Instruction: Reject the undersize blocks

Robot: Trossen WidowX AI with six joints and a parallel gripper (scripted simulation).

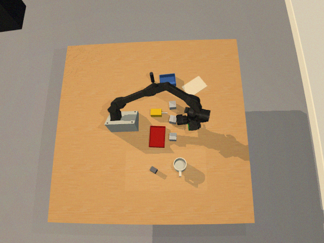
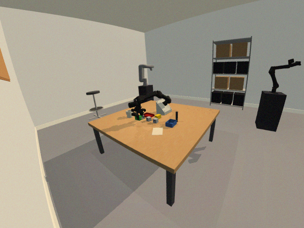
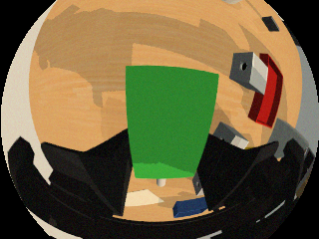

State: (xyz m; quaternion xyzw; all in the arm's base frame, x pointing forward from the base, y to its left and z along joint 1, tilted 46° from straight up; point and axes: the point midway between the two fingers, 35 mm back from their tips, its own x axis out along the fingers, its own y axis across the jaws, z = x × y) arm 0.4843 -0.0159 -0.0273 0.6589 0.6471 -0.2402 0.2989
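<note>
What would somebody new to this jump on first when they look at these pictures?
Probably the black gripper, shut on the green gauge, whose block fills the middle of the wrist view. Next comes the bright red tray, lying between the arm's pale grey base block and the white mug.
</note>
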